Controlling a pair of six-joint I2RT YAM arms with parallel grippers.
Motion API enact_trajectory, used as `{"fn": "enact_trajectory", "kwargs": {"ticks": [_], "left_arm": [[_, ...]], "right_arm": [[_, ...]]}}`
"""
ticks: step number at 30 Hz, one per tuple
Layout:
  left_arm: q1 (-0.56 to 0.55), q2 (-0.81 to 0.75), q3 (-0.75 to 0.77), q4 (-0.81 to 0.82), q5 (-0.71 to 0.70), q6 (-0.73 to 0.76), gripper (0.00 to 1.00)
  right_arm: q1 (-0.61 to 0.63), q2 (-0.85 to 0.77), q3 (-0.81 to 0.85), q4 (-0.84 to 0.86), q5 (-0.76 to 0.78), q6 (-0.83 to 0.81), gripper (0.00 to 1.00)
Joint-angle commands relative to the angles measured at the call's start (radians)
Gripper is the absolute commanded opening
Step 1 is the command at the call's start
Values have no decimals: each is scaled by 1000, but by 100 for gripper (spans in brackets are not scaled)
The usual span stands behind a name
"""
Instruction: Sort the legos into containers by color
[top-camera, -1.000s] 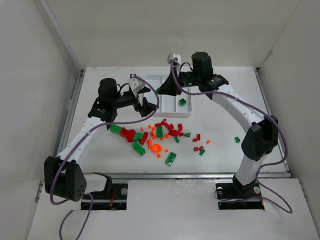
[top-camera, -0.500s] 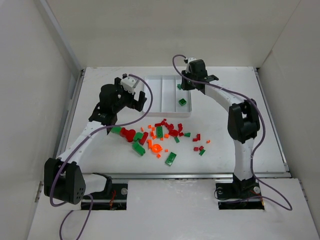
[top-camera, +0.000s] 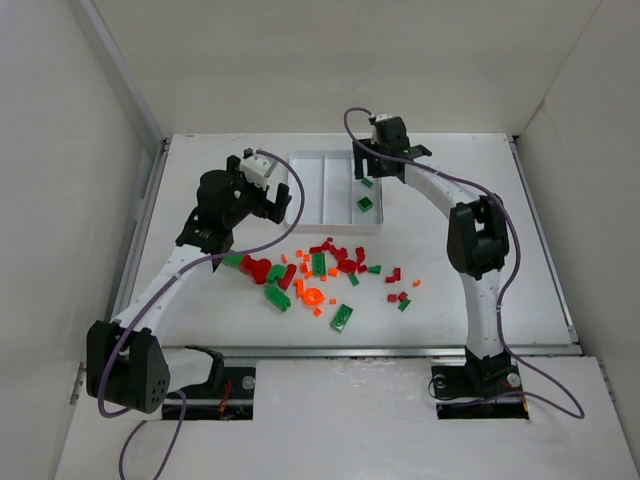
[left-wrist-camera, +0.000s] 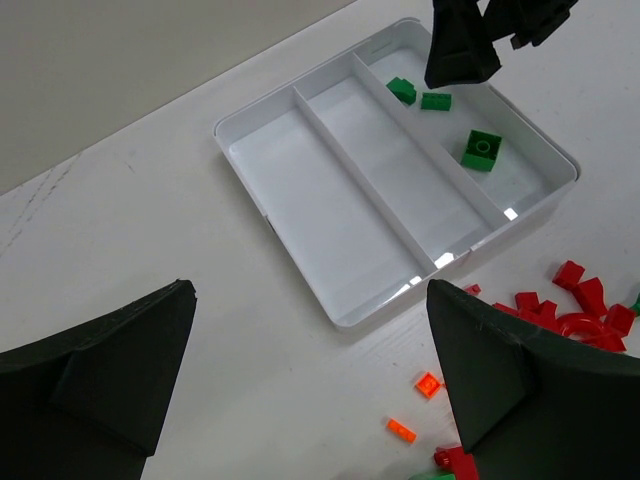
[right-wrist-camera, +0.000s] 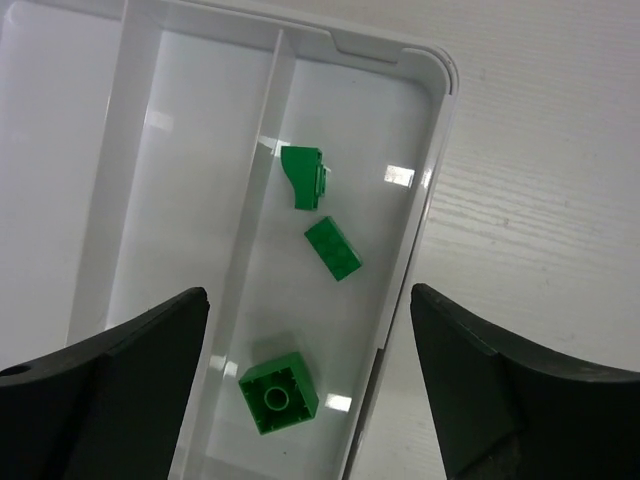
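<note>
Since a second ago, the right gripper (top-camera: 365, 172) is carried over the tray (left-wrist-camera: 225, 135) and released; it is held empty above three green bricks (right-wrist-camera: 333, 249) in the right compartment (right-wrist-camera: 400, 250). Loose legos (top-camera: 330, 262) are scattered on the tray's near side, nearer the left gripper (top-camera: 272, 203), likewise spread empty.

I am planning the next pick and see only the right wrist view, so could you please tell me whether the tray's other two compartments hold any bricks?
Observer: No. The left wrist view shows the middle compartment and the left compartment both bare.
Operator: Thank you. Where are the unsorted bricks?
Observer: A mixed pile of red, green and orange lies on the table, on the near side of the tray.
Operator: Is the other arm free?
Observer: Yes, the left gripper is open and empty.
</note>
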Motion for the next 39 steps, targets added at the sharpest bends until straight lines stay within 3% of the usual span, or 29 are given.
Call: {"fn": "enact_trajectory", "kwargs": {"ticks": [1, 4, 12, 17, 21, 29, 37, 39], "left_arm": [[-3, -37, -7, 33, 8, 10, 100], [-3, -48, -16, 33, 17, 19, 100], [-3, -101, -143, 140, -10, 19, 100], [-3, -138, -202, 211, -10, 19, 100], [-3, -174, -248, 251, -21, 39, 100], [-3, -197, -294, 298, -49, 57, 100], [6, -197, -294, 338, -58, 87, 100], [6, -197, -303, 349, -58, 96, 100]], "right_arm": [[-23, -140, 0, -30, 53, 5, 87], [-66, -271, -75, -100, 99, 76, 100], [-381, -634, -584, -384, 140, 322, 100], [-440, -702, -769, -415, 150, 352, 100], [-449, -693, -821, -426, 81, 347, 100], [-471, -583, -800, -479, 142, 252, 95], [-480, -478, -754, -490, 108, 205, 95], [-480, -466, -754, -490, 93, 195, 90]]}}
